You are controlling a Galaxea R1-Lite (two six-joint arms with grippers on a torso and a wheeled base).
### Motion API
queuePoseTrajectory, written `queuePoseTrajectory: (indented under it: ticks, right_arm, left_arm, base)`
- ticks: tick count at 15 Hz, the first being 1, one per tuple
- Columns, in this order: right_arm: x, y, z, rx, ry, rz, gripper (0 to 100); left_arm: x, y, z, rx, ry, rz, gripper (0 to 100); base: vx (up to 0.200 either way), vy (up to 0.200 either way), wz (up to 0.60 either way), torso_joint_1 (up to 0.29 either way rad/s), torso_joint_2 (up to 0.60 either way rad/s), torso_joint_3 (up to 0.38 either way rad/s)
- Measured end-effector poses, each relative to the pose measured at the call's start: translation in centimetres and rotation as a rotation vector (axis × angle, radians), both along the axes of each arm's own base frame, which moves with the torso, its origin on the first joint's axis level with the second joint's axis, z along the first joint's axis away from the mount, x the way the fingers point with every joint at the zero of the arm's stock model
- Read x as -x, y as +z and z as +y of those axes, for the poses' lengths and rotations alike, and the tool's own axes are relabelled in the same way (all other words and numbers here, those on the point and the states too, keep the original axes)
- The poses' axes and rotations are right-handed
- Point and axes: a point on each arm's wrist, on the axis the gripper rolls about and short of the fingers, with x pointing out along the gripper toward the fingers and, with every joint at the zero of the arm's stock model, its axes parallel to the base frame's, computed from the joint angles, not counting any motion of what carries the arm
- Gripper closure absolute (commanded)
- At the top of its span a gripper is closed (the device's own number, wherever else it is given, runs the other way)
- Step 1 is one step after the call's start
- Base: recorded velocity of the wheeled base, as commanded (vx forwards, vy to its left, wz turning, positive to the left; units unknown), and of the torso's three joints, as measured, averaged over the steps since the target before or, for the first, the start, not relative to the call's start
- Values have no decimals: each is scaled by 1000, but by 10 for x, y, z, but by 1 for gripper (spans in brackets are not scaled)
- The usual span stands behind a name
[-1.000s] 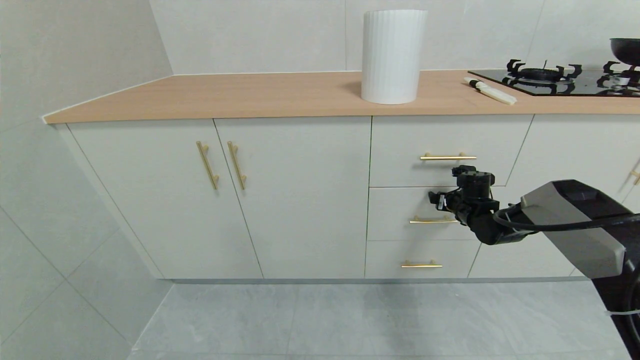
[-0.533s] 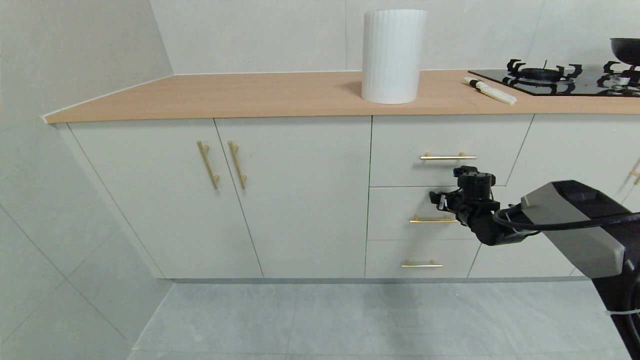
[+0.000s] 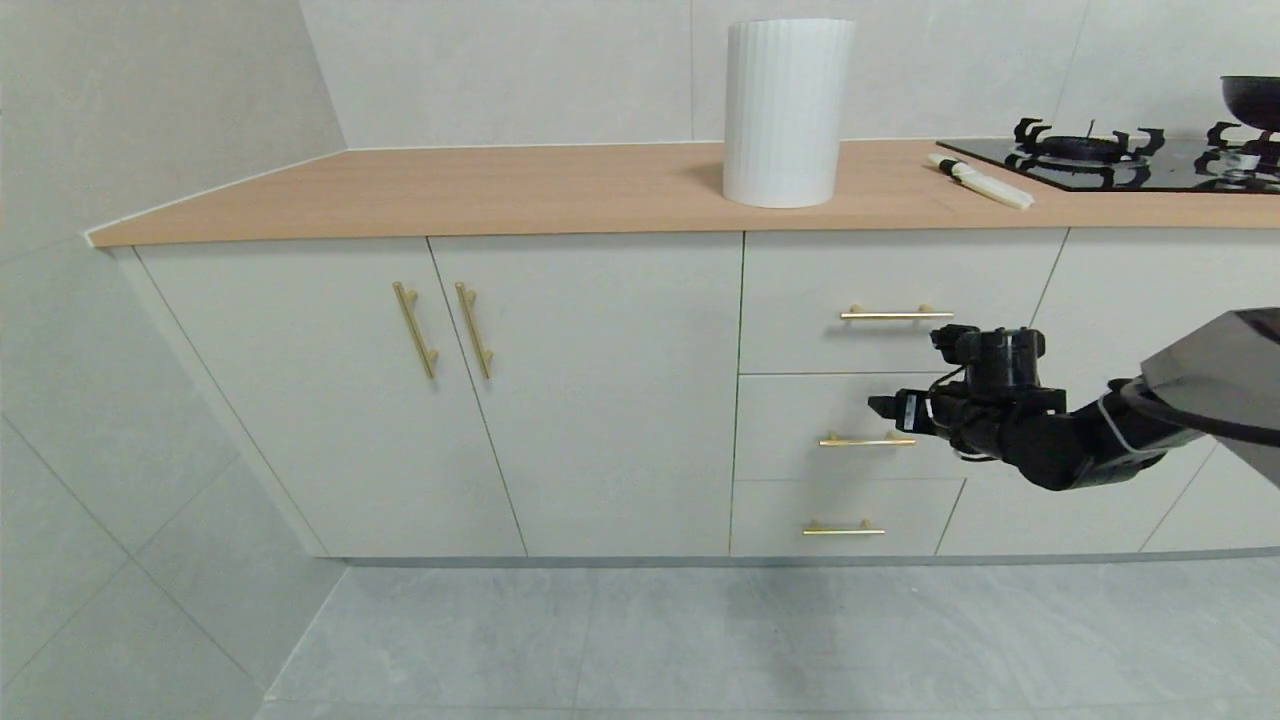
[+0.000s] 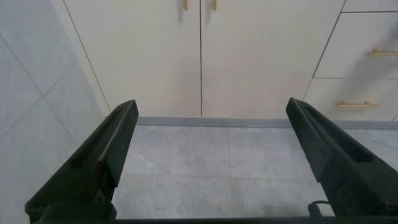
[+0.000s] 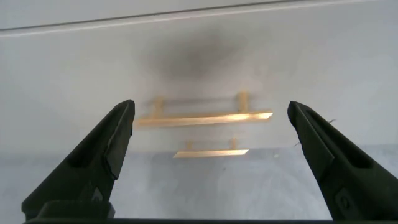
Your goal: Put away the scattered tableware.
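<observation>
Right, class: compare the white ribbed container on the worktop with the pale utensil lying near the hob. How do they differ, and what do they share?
1. The white ribbed container stands upright; the pale utensil lies flat.
2. The container is tall and broad; the utensil is slim and low.
3. The container stands apart from the hob; the utensil lies close beside its edge.
Shared: both are pale and rest on the wooden worktop.

Pale grey wall tiles [image 3: 500, 70] are filling the upper frame, a light wooden countertop [image 3: 500, 190] is running above cream cabinet fronts [image 3: 600, 400] (slim brass bar handles [image 3: 895, 315]), and grey floor tiles [image 3: 700, 640] are lying along the bottom.
</observation>
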Motion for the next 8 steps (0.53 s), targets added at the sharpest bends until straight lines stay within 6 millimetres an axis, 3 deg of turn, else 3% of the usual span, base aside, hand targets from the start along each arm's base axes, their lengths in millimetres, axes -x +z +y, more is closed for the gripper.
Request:
queuePoseTrajectory:
  ticks: [4,8]
  right_arm:
    - [54,38,-2,2,7,-15,0]
    - [141,98,-16,-3,-22,-133,0]
  left_arm:
    - [0,0,0,0,0,0,0]
    - [0,0,0,0,0,0,0]
  base:
    - [0,0,0,0,0,0]
    - [0,0,0,0,0,0]
